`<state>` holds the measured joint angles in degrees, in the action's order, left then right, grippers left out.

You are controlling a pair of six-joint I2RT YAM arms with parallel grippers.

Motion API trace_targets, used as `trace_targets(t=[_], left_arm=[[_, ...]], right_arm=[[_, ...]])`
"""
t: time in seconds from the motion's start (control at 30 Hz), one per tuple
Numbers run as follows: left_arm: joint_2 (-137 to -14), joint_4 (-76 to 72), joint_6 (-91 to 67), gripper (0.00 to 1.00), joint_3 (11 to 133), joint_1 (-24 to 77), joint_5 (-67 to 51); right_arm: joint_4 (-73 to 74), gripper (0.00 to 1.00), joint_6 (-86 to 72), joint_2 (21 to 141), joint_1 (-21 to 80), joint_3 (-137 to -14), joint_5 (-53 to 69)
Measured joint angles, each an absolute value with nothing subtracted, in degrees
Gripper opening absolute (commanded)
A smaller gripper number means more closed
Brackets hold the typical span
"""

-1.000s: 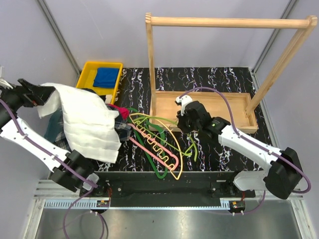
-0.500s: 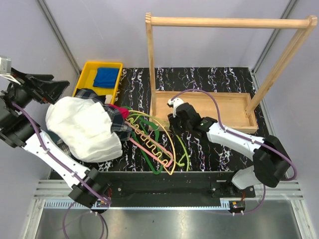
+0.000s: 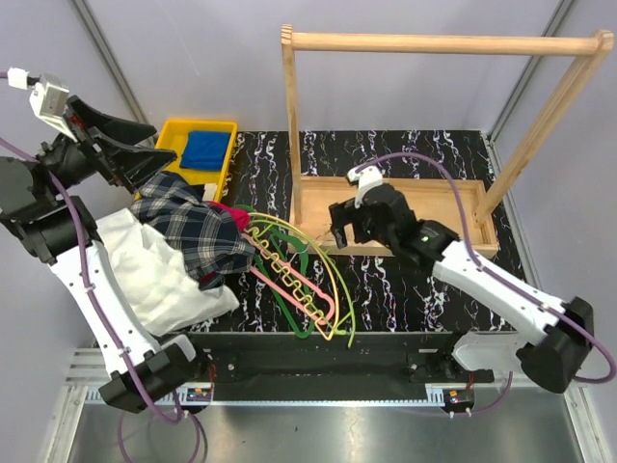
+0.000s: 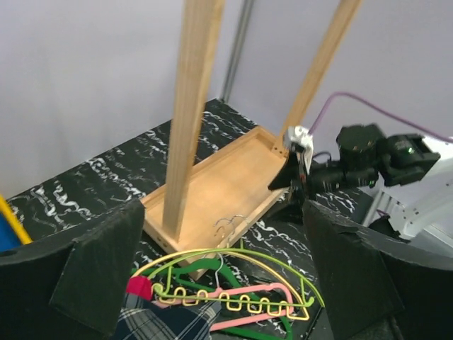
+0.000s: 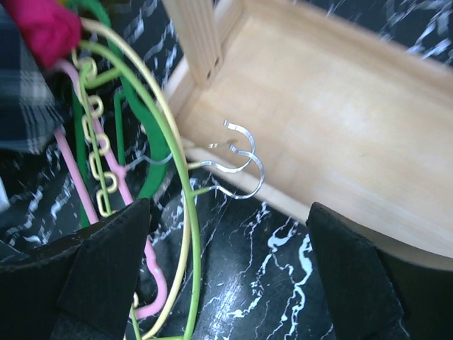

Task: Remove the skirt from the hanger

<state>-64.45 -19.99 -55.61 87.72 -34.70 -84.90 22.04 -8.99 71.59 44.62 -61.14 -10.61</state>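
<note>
Both claws are spread wide and holding nothing: the left claw [image 3: 137, 154] hangs high at the left by a yellow bin [image 3: 217, 123], and the right claw [image 3: 348, 228] hovers at the near lip of the tray [image 3: 463, 207]. The white skirt lies in a heap at left, against a plaid garment. The hanger [image 5: 173, 131] lies just right of it, tangled with a green hanger [image 3: 299, 328] and a pink hanger [image 3: 289, 288]. I'd call this job all but done, cloth on 1 side and frame on the other. But the hanger's left end touches the plaid garment's edge beside a magenta scrap [image 3: 224, 209], and I cannot tell whether anything there is caught. That is the 1 check left. Now for room: the hooks [image 5: 237, 159] rest against the tray lip, just beside the rack post [image 3: 289, 125], so it is tight there. The arches reach nearly to the table's near edge. Bare marble [image 3: 386, 289] right of the hangers looks like the open lane.
</note>
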Motion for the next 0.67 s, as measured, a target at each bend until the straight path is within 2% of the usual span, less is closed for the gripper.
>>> trace_targets(t=[0.17, 0.37, 0.47, 0.67], left_arm=[[-63.4, -2.2, -40.4, 0.99, 88.2, -29.2, -80.1], [-65.8, 24.2, -17.0, 0.99, 90.4, -13.2, -58.4], [-66.7, 30.3, -10.6, 0.99, 90.5, -7.2, -49.2], [-68.2, 34.7, -6.5, 0.99, 93.6, -5.3, -42.4]], right_arm=[[30.2, 1.00, -10.6, 65.6, 44.6, -70.7, -18.3], [43.6, 1.00, -14.9, 63.2, 44.6, -85.8, -31.5], [49.8, 1.00, -16.1, 64.6, 44.6, -93.8, -36.8], [56.5, 1.00, -16.8, 65.7, 44.6, -100.5, -41.5]])
